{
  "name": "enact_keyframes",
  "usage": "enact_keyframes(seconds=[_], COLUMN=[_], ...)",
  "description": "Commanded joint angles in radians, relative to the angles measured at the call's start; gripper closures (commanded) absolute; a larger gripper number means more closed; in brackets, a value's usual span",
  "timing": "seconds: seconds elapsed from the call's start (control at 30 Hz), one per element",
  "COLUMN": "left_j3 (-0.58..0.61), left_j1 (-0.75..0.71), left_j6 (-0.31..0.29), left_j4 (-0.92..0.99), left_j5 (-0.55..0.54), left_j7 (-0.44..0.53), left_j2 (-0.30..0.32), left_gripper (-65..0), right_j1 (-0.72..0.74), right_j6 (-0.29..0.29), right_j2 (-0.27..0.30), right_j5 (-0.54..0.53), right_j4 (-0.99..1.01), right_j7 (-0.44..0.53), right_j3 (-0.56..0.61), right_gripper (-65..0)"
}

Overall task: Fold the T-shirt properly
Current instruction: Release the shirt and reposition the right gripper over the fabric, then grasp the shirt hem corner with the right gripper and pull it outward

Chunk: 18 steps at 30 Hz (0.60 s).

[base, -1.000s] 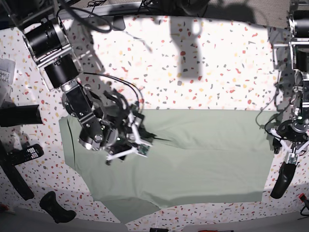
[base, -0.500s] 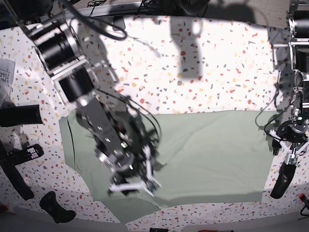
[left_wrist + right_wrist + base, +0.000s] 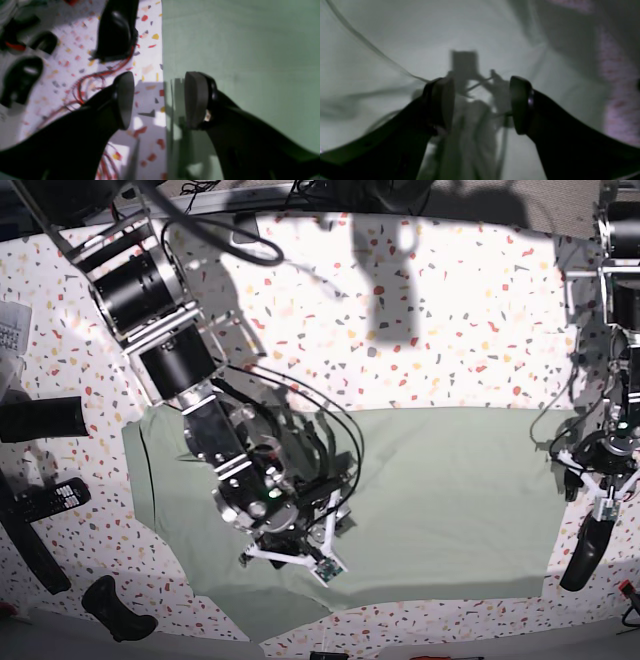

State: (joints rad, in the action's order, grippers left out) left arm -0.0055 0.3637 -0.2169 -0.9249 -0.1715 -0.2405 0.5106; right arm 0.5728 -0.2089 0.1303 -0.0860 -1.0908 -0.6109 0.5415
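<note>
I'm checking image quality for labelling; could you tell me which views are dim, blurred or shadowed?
Right wrist view: dim, soft-focused, T-shirt grey under the right gripper shadow. Left wrist view: well lit, background blurred behind the left gripper. Base view: bright glare on the table, arm shadows across it.

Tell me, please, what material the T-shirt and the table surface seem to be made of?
The T-shirt looks like soft knit fabric, probably cotton, with a matte pale green finish: it lies limp and shows gentle creases. The table seems a hard, smooth white top with red, yellow and grey speckles, terrazzo-like; whether it is real stone or a printed laminate cannot be told.
</note>
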Motion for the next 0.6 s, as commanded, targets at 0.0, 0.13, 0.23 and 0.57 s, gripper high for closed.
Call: enact_keyframes(seconds=[0.0, 0.13, 0.23, 0.57], left_j3=[-0.006, -0.006, -0.006, -0.006], left_j1=[0.030, 0.029, 0.019, -0.011], left_j6=[0.004, -0.063, -0.218, -0.214], left_j4=[-0.019, -0.019, -0.020, -0.020], left_j5=[-0.056, -0.315, -0.406, -0.244], left_j7=[0.005, -0.128, -0.140, -0.053], left_j2=[0.018, 0.018, 0.017, -0.111], left_gripper=[-29.5, -29.5, -29.5, -29.4], right_j1=[0.026, -0.033, -0.091, -0.200], right_j6=[0.007, 0.007, 0.006, -0.118], right_j2=[0.011, 0.019, 0.019, 0.017], right_j5=[-0.024, -0.035, -0.023, -0.022], right_j4=[-0.016, -0.016, -0.016, -0.015], right_j7=[0.019, 0.034, 0.089, 0.111], right_j3=[-0.008, -0.058, -0.140, -0.419], right_gripper=[-32.6, -32.6, -32.6, -32.6])
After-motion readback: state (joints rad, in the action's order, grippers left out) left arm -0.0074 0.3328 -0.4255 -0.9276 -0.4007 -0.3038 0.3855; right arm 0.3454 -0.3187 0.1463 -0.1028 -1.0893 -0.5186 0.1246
